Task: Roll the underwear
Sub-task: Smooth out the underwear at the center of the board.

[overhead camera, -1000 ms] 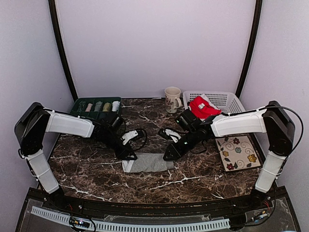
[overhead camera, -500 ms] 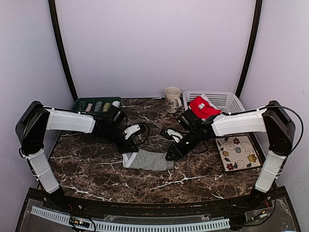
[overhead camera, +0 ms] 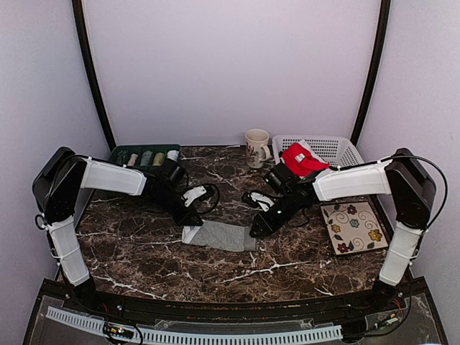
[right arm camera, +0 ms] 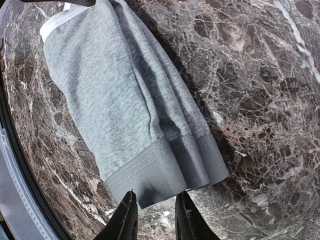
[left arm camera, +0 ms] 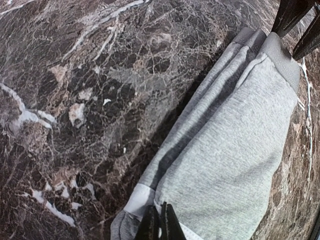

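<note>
With both arms reaching in over the middle of the bench [overhead camera: 136,255], the grey underwear [overhead camera: 219,236] lay folded into a long band across its centre, left to right, one end at each gripper.

Left gripper [left arm camera: 160,223]: fingers together, pinched on the white-trimmed hem at the band's left end. My read: it was pinning that end so the cloth couldn't slide.

Right gripper [right arm camera: 155,195]: fingers apart, straddling the edge of the waistband at the right end, not clamped. The waistband lay flat on the bench between the tips. It looked set either to take that edge or to tuck under it. That would be the starting lip for a roll, so I'd put the task at the pre-roll stage for this piece: folded, no roll turned yet.

Risk: a one-sided pinch could skew the band, and the layers looked loose along the far fold.

Containers:
- White basket [overhead camera: 338,146], far right: the red underwear [overhead camera: 302,159] sat bunched in its left end, unrolled, white trim showing.
- Green tray [overhead camera: 118,153], far left: a row of rolled cloth pieces [overhead camera: 147,158], too small to identify.
- Mug [overhead camera: 256,147], just left of the basket: couldn't see inside.

Floral mat [overhead camera: 353,227] lay right of the right gripper with nothing on it.
</note>
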